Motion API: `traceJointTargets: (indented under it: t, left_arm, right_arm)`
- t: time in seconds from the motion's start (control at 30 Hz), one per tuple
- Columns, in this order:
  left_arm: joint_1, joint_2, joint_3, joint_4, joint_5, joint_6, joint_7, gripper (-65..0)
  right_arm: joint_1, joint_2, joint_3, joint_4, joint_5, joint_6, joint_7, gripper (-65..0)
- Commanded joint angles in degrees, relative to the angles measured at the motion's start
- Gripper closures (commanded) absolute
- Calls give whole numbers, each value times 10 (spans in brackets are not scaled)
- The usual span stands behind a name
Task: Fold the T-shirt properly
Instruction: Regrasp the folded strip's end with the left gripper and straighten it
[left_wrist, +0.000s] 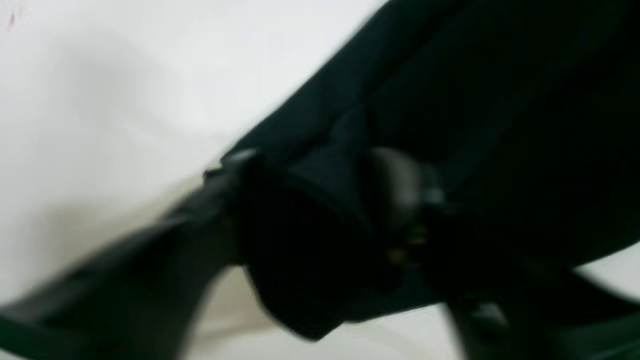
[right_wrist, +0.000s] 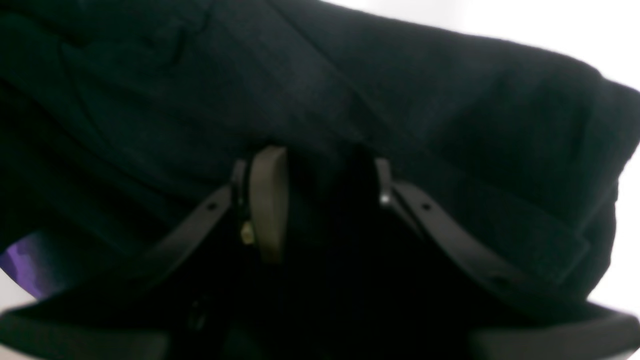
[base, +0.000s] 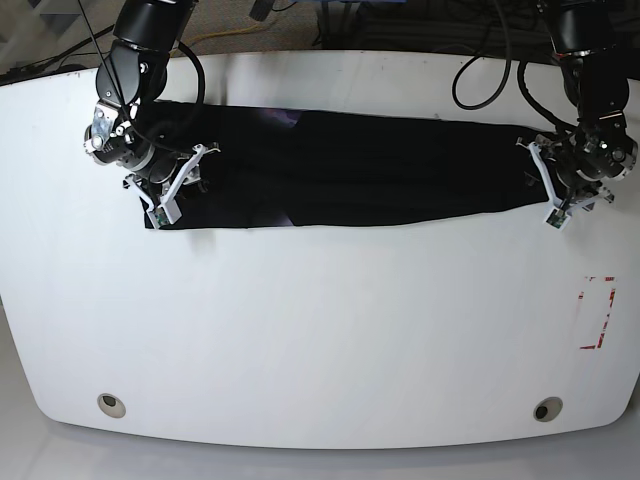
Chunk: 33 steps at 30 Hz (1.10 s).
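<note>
Left wrist view: the picture is badly blurred. The shirt (left_wrist: 500, 100) fills the right and upper right as a black mass, with the white worktop (left_wrist: 100, 100) to the left. The left pincer (left_wrist: 320, 210) sits low in the middle, and a fold of black cloth lies between its two dark fingers (left_wrist: 405, 185). Whether the jaws press on that fold or stand loose around it, I cannot tell through the blur.

Right wrist view: black cloth covers nearly the whole picture, the shirt (right_wrist: 400, 100) rising over the right pincer (right_wrist: 320, 200). A pale pad (right_wrist: 269, 200) stands on the left finger, and cloth is bunched in the gap between the two fingers, so the jaws are clamped on the shirt. A small purple patch (right_wrist: 30, 260) of the print shows at the lower left edge. A strip of worktop (right_wrist: 550, 25) shows at the upper right.

Base view: the shirt (base: 380, 170) is held up as a long black band over the far half of the white worktop (base: 320, 340), folded narrow and stretched from side to side. The right pincer (base: 175, 190) is at the band's left end, holding the cloth above the worktop. The left pincer (base: 552, 190) is at the band's right end, just at the edge of the cloth. A red marked rectangle (base: 597, 312) lies on the worktop near the right edge, well apart from the shirt. Two round holes (base: 112, 404) sit near the front edge.
</note>
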Motion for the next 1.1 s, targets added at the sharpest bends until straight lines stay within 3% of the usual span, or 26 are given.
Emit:
traceJointTargets:
  t: [0.0,0.2,0.4,0.83,1.07]
  left_arm:
    - [-7,-15,-37,5,-34,1,17,-429]
    - [-26,-52,-107,2,-173,1,115,-435]
    - [-9,-61,-127,-22,-251,1,145,-438]
    - [44,-60,-127,-105,-351,1,142,-438]
    - [49,-57,-127,-105,-353,1,142,-439]
  right_arm:
    - [-3,1,-1,-6,-22,-4,-29,-208]
    - [-2,2,-1,-8,-22,-4,-29,-208]
    - [5,2,-1,-8,-22,-4,-29,-208]
    - [5,4,-1,-8,-22,-4,-29,-208]
    - [5,3,-1,-8,-22,-4,-29,-208]
